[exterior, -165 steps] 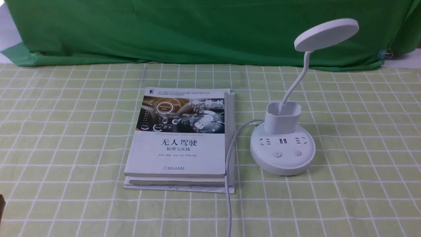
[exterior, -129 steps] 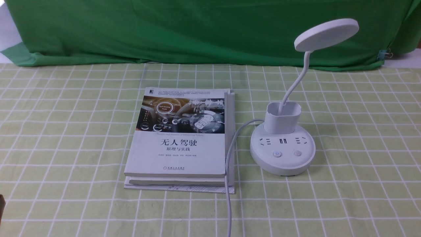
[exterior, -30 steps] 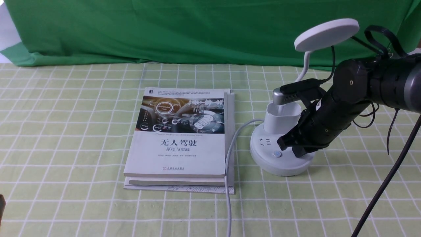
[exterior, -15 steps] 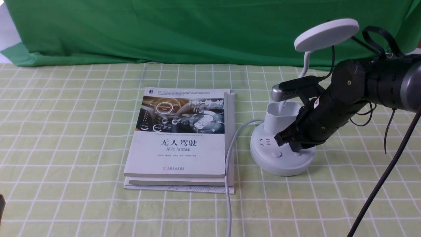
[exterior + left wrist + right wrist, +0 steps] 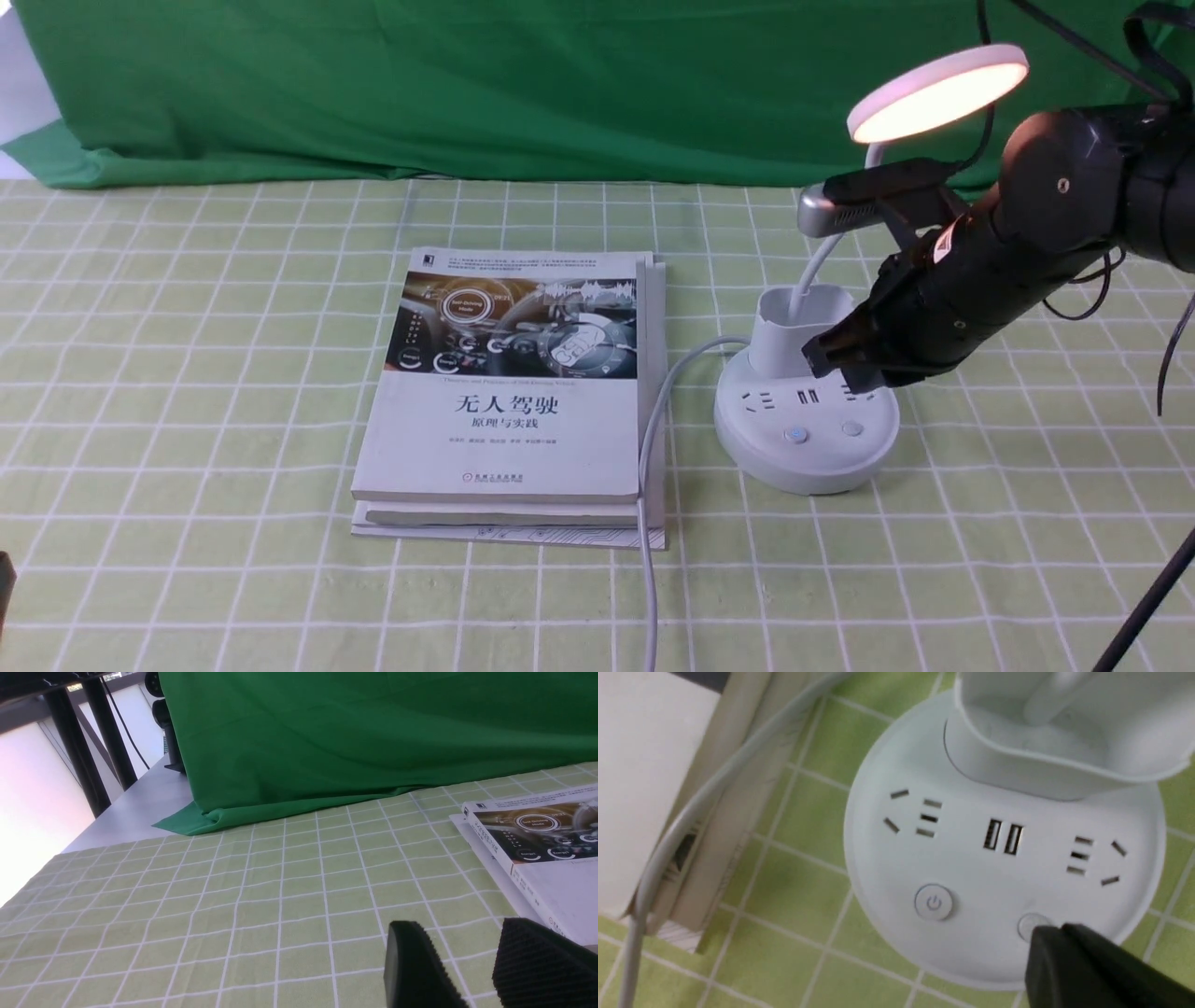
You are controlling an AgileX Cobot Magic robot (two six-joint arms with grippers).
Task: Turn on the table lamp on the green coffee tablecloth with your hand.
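Observation:
The white table lamp (image 5: pixel 805 439) stands on the grid-patterned green coffee tablecloth (image 5: pixel 187 373), right of centre. Its disc head (image 5: pixel 938 93) glows warm white. My right gripper (image 5: pixel 840 369) is shut and empty, and hovers just above the base beside the cup holder (image 5: pixel 792 329). In the right wrist view its tips (image 5: pixel 1052 935) sit over the edge of the right-hand button (image 5: pixel 1028 924). The power button (image 5: pixel 934 902) is uncovered. My left gripper (image 5: pixel 460 952) is open and empty, held level at the front left, away from the books.
A stack of books (image 5: pixel 523 392) lies left of the lamp. The lamp's white cable (image 5: pixel 653 448) runs along the books' right edge to the front edge. A dark green backdrop cloth (image 5: pixel 560 84) hangs behind. A black cable (image 5: pixel 1148 588) crosses the bottom right.
My right arm came in from the right and lowered its shut tips onto the base's right button. It has now lifted up and right. The lamp head has lit up.

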